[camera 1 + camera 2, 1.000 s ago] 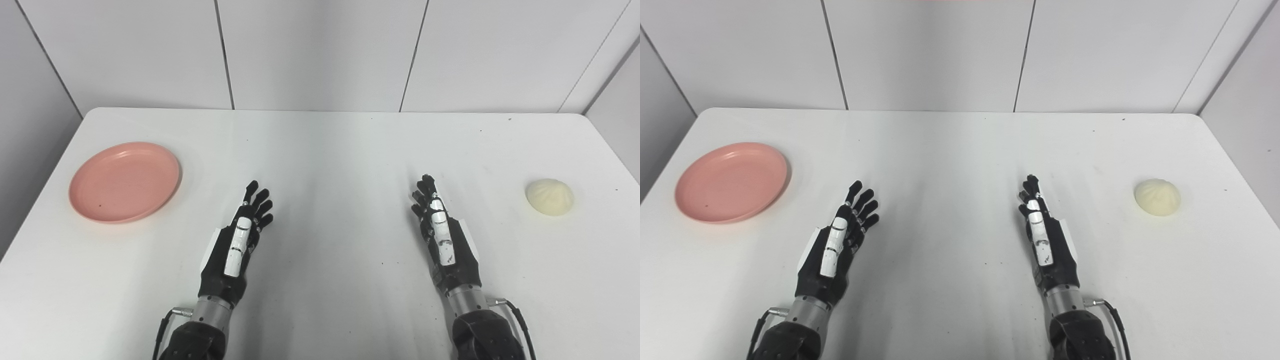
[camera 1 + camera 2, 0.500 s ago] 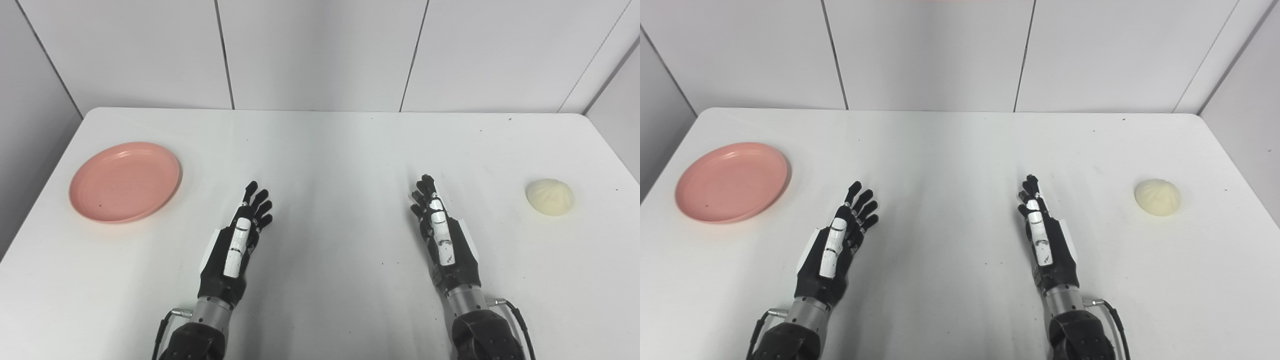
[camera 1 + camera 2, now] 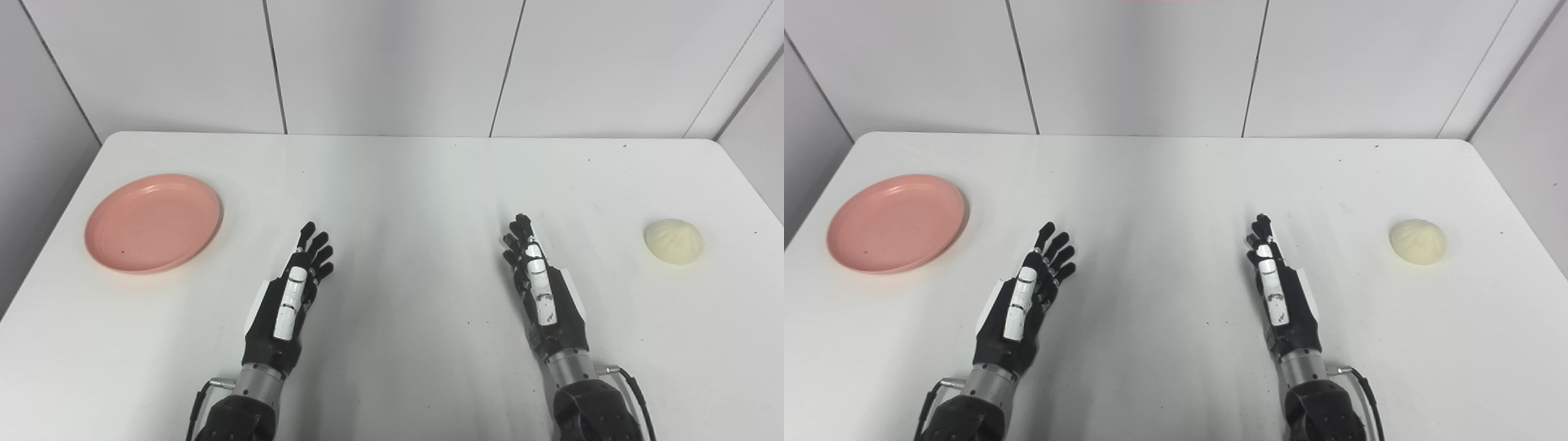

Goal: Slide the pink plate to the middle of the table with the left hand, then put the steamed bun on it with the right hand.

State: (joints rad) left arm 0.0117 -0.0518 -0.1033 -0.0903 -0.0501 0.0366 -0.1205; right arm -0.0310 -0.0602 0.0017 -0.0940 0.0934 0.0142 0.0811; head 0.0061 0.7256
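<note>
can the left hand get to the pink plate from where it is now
Probably yes. The left hand is open and holds nothing, and the pink plate lies to its left and a bit farther back on the table. Only bare tabletop shows between them, so nothing blocks the way.

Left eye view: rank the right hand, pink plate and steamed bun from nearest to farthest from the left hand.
1. Pink plate, off to the left hand's left, near the table's left edge.
2. Right hand, across the table's middle, open.
3. Steamed bun, far right, beyond the right hand.
</note>
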